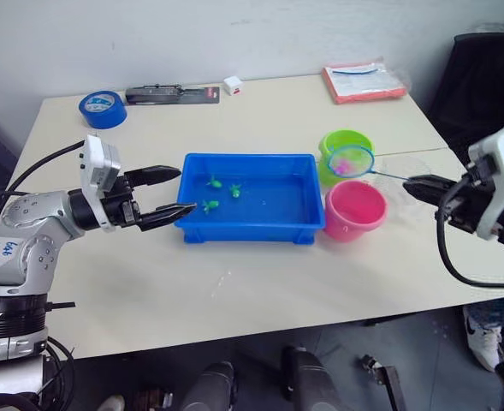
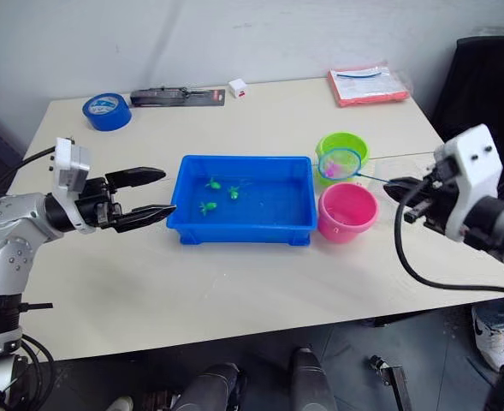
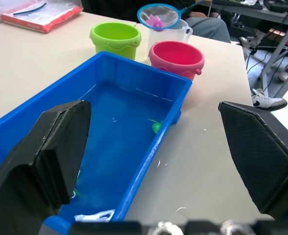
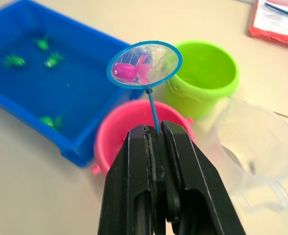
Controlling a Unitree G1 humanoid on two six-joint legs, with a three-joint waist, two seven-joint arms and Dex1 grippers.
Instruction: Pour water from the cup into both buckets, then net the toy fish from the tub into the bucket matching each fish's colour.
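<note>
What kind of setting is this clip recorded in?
Probably an indoor lab or office workspace: a plain beige table against a bare wall, with a blue tape roll and a packaged tool at its far edge, and a person's sneaker on the floor.

Your robot's arms: silver-grey metal with white wrist blocks.
You see black tapered fingers (image 1: 162, 175) on each gripper, black cables looping off both forearms, and a handwritten white label on the left arm's (image 1: 29, 235) elbow shell.
</note>
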